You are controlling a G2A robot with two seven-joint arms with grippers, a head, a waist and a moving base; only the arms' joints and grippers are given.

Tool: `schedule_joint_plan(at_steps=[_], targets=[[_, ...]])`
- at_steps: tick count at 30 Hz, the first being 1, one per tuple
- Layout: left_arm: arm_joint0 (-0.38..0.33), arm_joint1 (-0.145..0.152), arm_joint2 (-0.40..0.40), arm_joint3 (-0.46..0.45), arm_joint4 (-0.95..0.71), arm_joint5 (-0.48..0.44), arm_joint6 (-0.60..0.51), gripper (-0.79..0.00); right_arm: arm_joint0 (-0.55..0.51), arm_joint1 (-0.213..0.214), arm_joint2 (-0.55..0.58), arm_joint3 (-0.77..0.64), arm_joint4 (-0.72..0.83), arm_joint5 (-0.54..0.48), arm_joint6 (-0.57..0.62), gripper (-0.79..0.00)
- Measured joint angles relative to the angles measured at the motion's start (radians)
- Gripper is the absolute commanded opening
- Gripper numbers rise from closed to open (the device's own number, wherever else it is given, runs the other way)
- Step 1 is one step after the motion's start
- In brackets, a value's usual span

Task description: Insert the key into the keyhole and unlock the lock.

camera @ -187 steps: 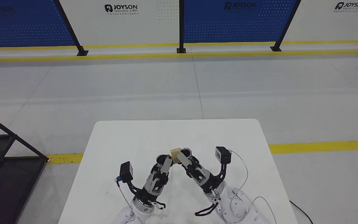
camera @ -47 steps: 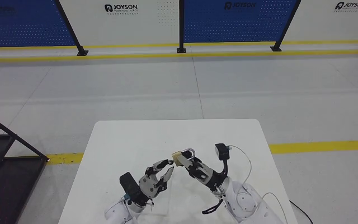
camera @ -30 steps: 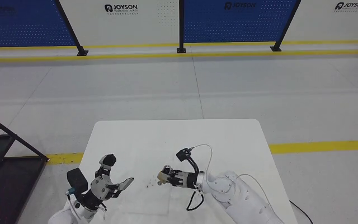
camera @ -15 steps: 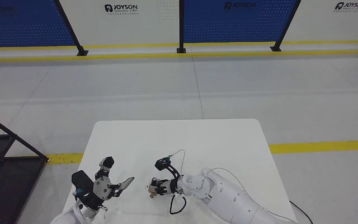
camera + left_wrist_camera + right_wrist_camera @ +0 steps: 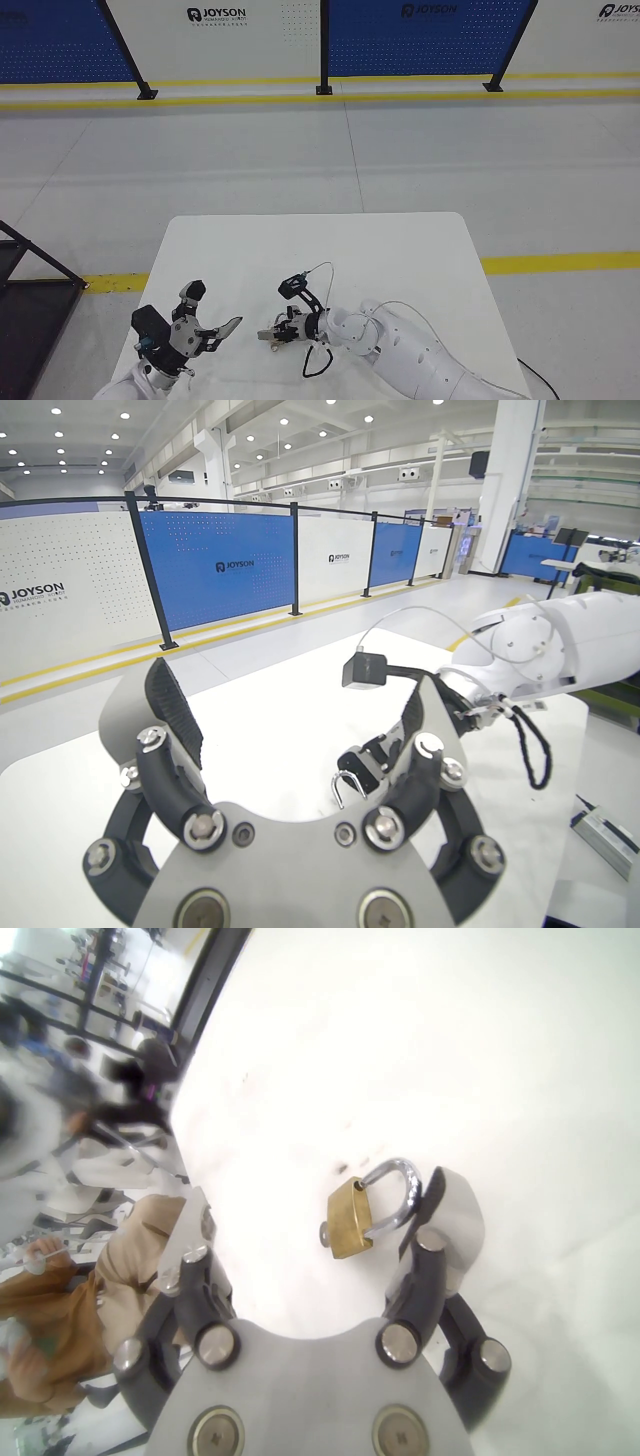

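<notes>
key [image 5: 325, 1234] mostly hidden behind brass padlock [image 5: 350, 1220], only a silver sliver out, padlock body hidden behind left gripper [image 5: 292, 700] finger in left wrist view, tiny speck in top view, room [image 5: 75, 1078] past table [image 5: 450, 1053] edge blurred

My left pincer [image 5: 212, 312] sits at my near left side, lifted and tilted upward, its two fingers [image 5: 167, 700] spread wide so the ribbed pads face each other across a broad gap. My right arm [image 5: 400, 345] is bent across in front of me, the forearm lying low and pointing toward my left side. At its end my right pincer [image 5: 270, 335] is held low with its fingers [image 5: 440, 1198] splayed wide apart, tips turned toward my left pincer, near it but not touching.
</notes>
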Motion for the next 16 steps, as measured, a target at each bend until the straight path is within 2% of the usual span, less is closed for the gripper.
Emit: schedule_joint_plan(at_steps=[7, 11, 16], targets=[[0.011, 0.0, -0.019, 0.0, -0.023, 0.005, 0.026, 0.0, -0.175, 0.095, 0.176, -0.221, -0.126, -0.055, -0.086, 0.0], [0.014, 0.0, -0.023, 0.0, -0.03, 0.009, 0.03, 0.0, -0.339, 0.155, 0.329, -0.388, -0.181, -0.146, -0.16, 0.0], [0.014, 0.0, -0.023, 0.0, -0.03, 0.009, 0.03, 0.0, -0.483, 0.193, 0.457, -0.514, -0.211, -0.259, -0.241, -0.001]])
